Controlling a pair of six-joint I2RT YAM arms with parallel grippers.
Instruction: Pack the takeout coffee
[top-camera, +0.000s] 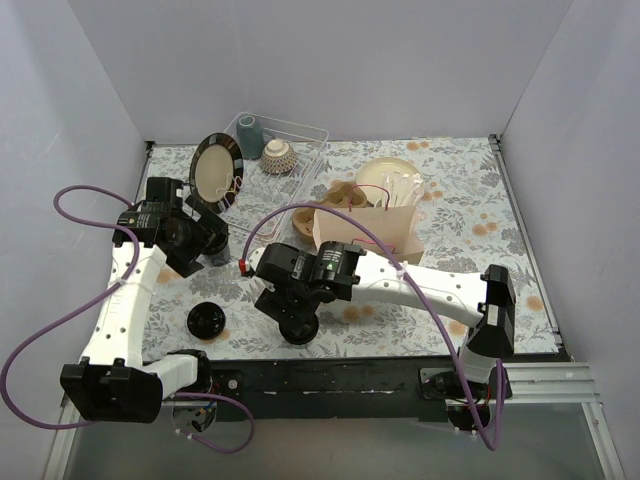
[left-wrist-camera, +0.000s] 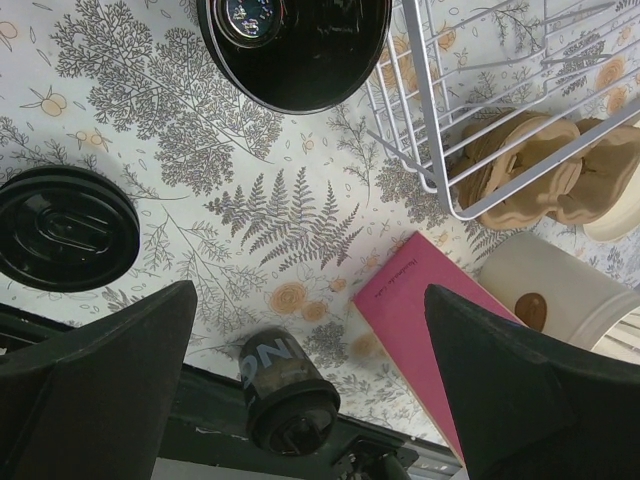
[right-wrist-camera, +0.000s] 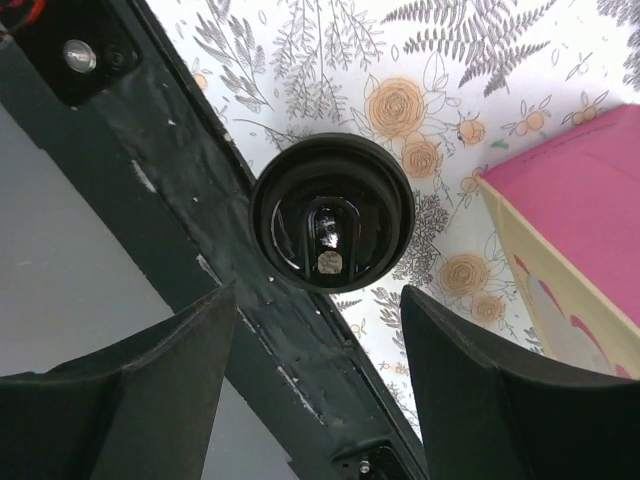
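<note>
1. My right pincer hangs directly above the takeout coffee, a small paper cup with a round black plastic lid. Its jaws stand apart, one finger on each side of the lid, and they grip nothing.
2. That cup stands upright at the near edge of the fern-and-rose patterned counter, just beside the black bar that runs along the edge.
3. In the left wrist view the cup's side looks dark grey. It carries pale capitals that look like "INC", though I can't be sure of them.
4. The lid top shows a raised oblong tab with a small pale patch.
5. My left pincer is wide open and empty. It hangs over bare counter between a flat loose black lid and a pink-sided paper bag.
6. A thin line of script runs along the bag's pink panel, too small for me to read.
7. A beige pulp cup tray lies just beside the corner of a white wire rack.
</note>
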